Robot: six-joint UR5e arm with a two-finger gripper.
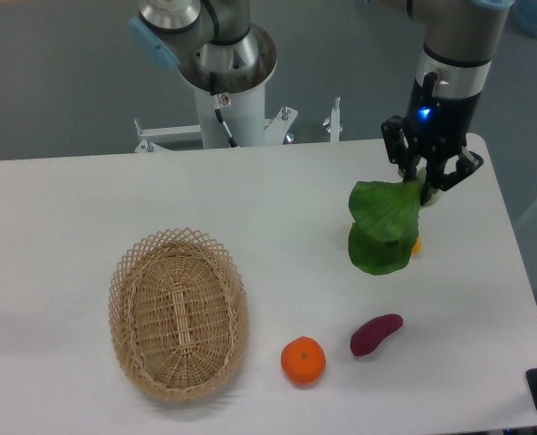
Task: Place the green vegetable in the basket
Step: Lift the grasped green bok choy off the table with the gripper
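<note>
Vegetable [383, 228] hangs from gripper [425, 181] at far right of tabletop [87, 195], leaves drooping down, stalk end up by the fingers. Gripper is clenched on that stalk end, prob. because it's the firmest part; leaves would tear or slip. Veg looks lifted off the surface, though from this angle can't be sure the lowest leaf is clear. A bit of yellow fruit [417, 245] peeks out behind the leaves, mostly hidden. Basket [178, 313] sits near front left, well apart from veg, open side up, nothing inside as far as visible. Orange [303, 359] and sweet potato [375, 333] lie between, nearer the front edge. Judging by layout: grasp done, carry across to basket not yet done; path should pass above the orange w/ enough height so dangling leaves don't drag.
</note>
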